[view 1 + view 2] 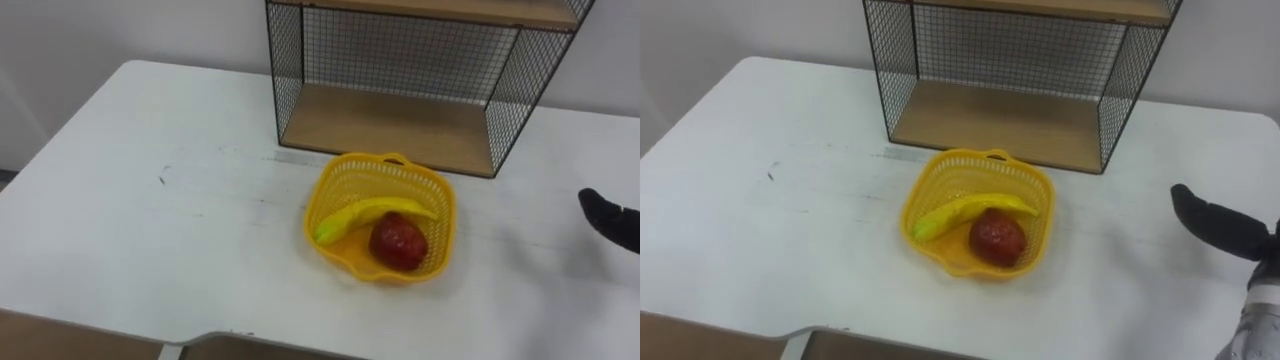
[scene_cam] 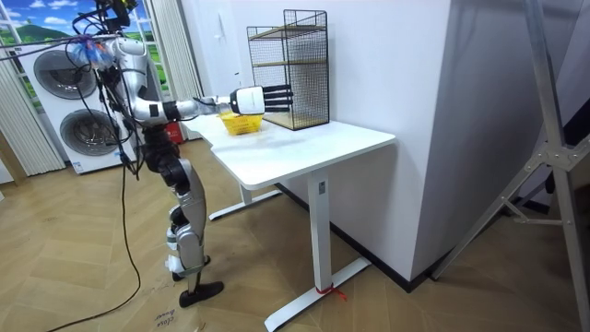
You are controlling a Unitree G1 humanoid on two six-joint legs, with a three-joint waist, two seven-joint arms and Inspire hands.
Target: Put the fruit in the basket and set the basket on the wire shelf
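A yellow plastic basket sits on the white table, just in front of the wire shelf. Inside it lie a yellow banana and a red apple, side by side. My right hand hovers over the table to the right of the basket, its dark fingers stretched straight and apart from the basket. In the room view the same hand reaches out beside the basket with straight fingers.
The wire shelf has a wooden bottom board open toward me and a second board above. The table's near edge runs along the bottom. I stand at the table's long side, by the washing machines.
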